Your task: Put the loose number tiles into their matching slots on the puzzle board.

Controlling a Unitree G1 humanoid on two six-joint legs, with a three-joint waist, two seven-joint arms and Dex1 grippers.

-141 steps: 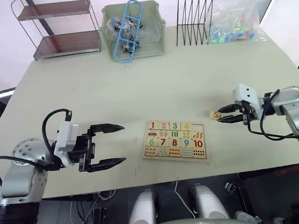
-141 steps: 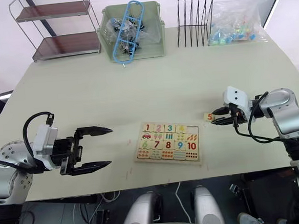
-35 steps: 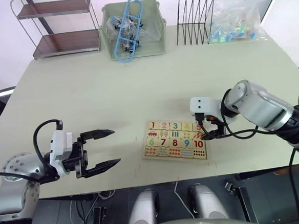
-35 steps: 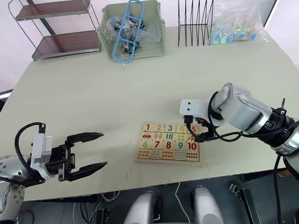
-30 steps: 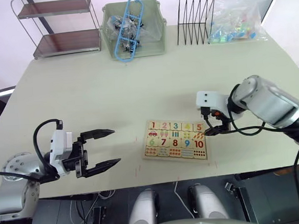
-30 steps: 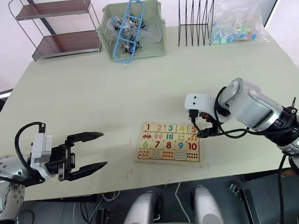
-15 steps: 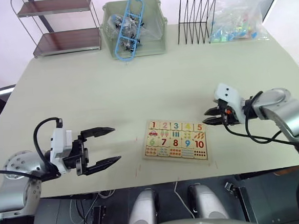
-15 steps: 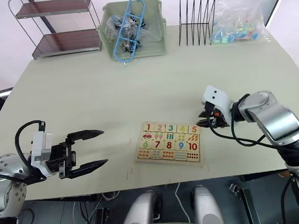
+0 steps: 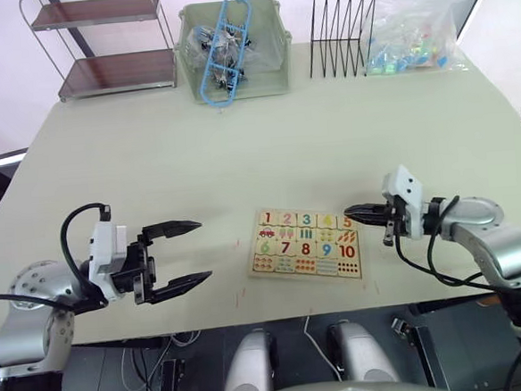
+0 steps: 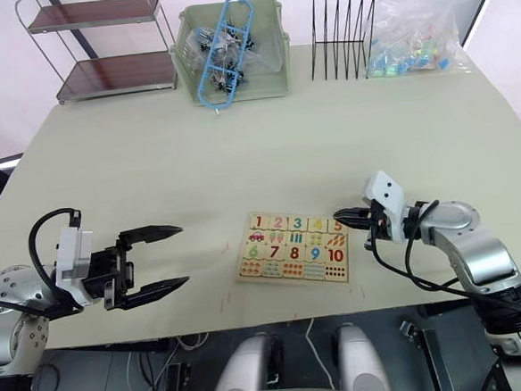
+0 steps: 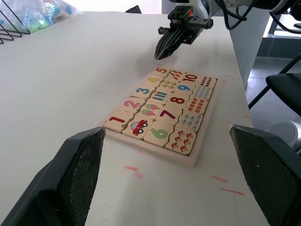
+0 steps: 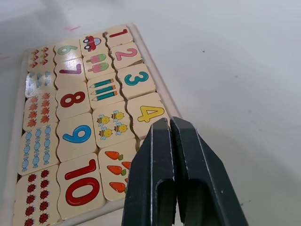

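A: What is nearest?

B: The left gripper [image 9: 186, 250], black fingers spread wide and empty, at nine o'clock of the flat pale-wood puzzle board [image 9: 305, 243].

A: The tiles?

B: Square pale-wood number tiles [image 11: 141, 91] one to five appear seated along the far row.

A: The right gripper [image 9: 355, 211]?

B: Pinched together, empty, at two o'clock off the board. I'd check the 5 tile [image 9: 346, 222] lies flush, then lift clear.

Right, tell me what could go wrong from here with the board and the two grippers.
1. The right gripper is shut, with its tips close beside the puzzle board at the 5 tile. A careless sweep on withdrawal might nudge the board or lift that tile.
2. In the left wrist view the tiles sit slightly uneven in their row, so the 5 tile may not be fully seated.
3. The left gripper is open and aimed at the board; moving forward, it could push it.
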